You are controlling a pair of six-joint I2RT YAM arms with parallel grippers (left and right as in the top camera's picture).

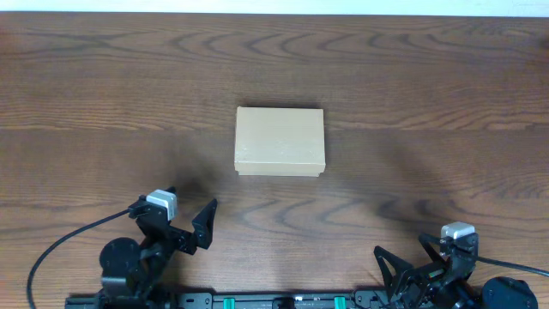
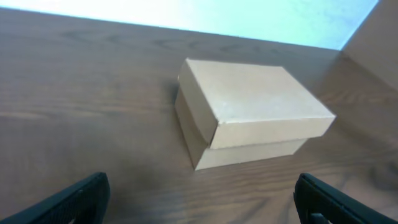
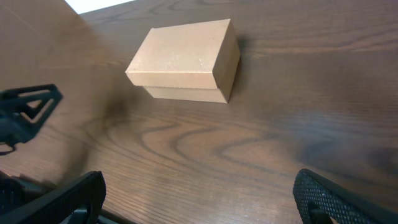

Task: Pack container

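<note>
The container [image 1: 280, 142] is a small tan cardboard box with its lid shut, standing at the middle of the wooden table. It also shows in the left wrist view [image 2: 249, 112] and in the right wrist view [image 3: 185, 59]. My left gripper [image 1: 190, 225] is open and empty near the front edge, left of and nearer than the box; its fingertips frame bare wood [image 2: 199, 202]. My right gripper [image 1: 403, 268] is open and empty at the front right, well away from the box; its fingers also frame bare wood [image 3: 199, 199]. No pens or markers are in view.
The dark wooden table [image 1: 103, 86] stretches around the box on all sides. The arm bases and a black rail [image 1: 274, 300] lie along the front edge. A black cable [image 1: 60, 245] runs from the left arm.
</note>
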